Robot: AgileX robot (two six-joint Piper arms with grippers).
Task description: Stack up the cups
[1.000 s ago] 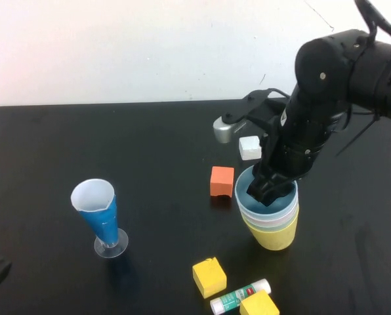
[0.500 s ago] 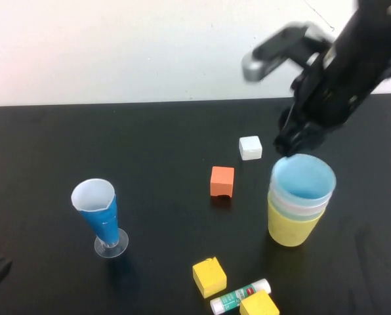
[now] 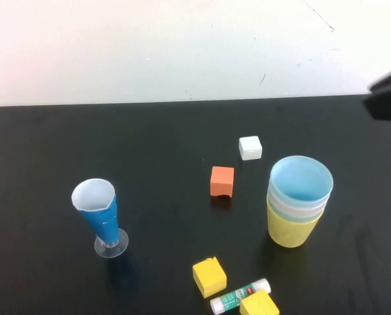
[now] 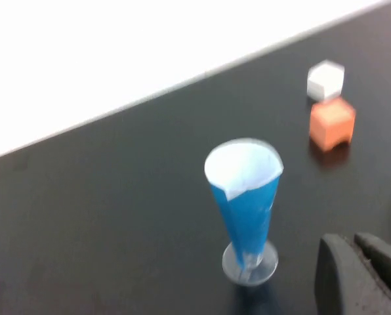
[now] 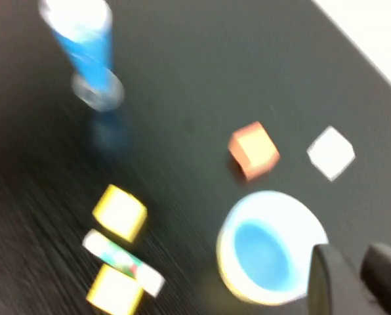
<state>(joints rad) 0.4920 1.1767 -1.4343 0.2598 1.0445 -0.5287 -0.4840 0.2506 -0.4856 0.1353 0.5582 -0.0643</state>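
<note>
The cups stand nested in one upright stack (image 3: 299, 200) at the table's right. The light blue cup (image 3: 301, 178) is innermost on top, pink and green rims show below it, and the yellow cup (image 3: 291, 230) is outermost. The stack also shows in the right wrist view (image 5: 267, 246). My right gripper (image 5: 356, 279) is nearly shut and empty, raised beside the stack; only a dark part of the right arm (image 3: 387, 100) shows at the high view's right edge. My left gripper (image 4: 361, 275) is shut and empty, low near the table's front left.
A tall blue-and-white conical cup (image 3: 102, 216) on a clear foot stands at the left. An orange block (image 3: 222, 181) and a white block (image 3: 250, 147) lie left of the stack. Two yellow blocks (image 3: 209, 276) (image 3: 259, 304) and a glue stick (image 3: 240, 296) lie in front.
My right gripper came up out of the light blue cup and drew back up and to the right. The stack shifted slightly to the right. The left arm moved a little.
</note>
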